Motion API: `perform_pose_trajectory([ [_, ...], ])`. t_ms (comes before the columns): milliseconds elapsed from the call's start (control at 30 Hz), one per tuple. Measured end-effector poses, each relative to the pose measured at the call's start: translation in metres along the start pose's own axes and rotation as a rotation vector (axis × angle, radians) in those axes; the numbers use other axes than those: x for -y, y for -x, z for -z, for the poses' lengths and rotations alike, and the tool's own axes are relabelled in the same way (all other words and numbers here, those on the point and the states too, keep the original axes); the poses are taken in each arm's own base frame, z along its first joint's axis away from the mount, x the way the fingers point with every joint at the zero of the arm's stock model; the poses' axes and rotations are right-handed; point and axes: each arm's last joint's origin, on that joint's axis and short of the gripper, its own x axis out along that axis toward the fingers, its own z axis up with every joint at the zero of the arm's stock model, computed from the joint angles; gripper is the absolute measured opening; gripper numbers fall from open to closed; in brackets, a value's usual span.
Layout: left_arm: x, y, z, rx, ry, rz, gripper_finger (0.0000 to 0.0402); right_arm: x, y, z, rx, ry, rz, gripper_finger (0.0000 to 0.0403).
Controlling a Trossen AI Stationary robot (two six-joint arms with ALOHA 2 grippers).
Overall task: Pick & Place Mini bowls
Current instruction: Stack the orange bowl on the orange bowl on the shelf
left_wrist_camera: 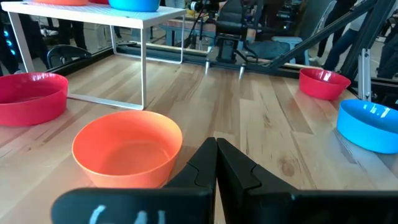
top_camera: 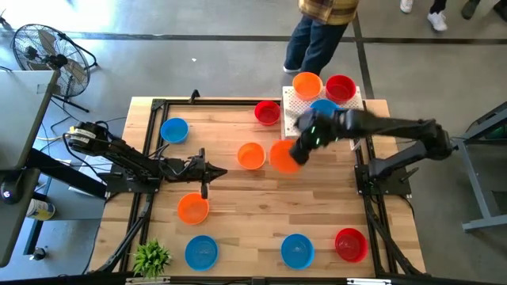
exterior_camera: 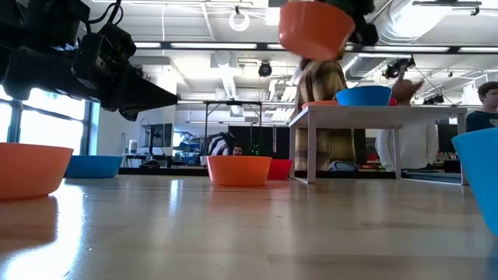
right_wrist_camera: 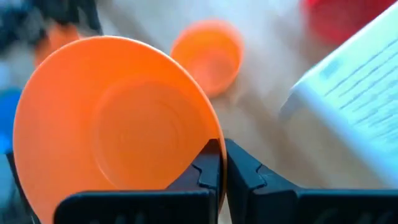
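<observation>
**High view — orange bowl lifted beside the white box**

Right gripper (top_camera: 295,155) is clamped on the rim of an orange mini bowl (top_camera: 283,155), held off the table just beside the white perforated box (top_camera: 291,101). Left gripper (top_camera: 207,175) — fingers together, empty — waits well apart from the box.

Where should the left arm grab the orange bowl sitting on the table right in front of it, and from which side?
Take the orange bowl by its thin rim: it sits upright, mouth up, with open wood around it. Probably best to come down from above on the near edge, one finger inside the wall and one outside. The left pincer is shut, so it must open first.
</observation>
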Motion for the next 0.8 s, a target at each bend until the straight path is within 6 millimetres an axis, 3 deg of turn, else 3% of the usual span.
perform_pose_trajectory([
  [200,0.000,0.000,0.000,0.000,0.000,0.000,0.0001,0.049,0.051,-0.053,0.143,-0.085,0.150,0.0002],
  [367,0.000,0.000,0.000,0.000,0.000,0.000,0.0001,0.106,0.067,-0.090,0.197,-0.199,0.269,0.0001],
  [567,0.000,0.000,0.000,0.000,0.000,0.000,0.0001,0.171,0.056,-0.119,0.145,-0.314,0.325,0.0002],
  [800,0.000,0.000,0.000,0.000,0.000,0.000,0.0001,0.215,0.024,-0.128,0.031,-0.354,0.339,0.0002],
])
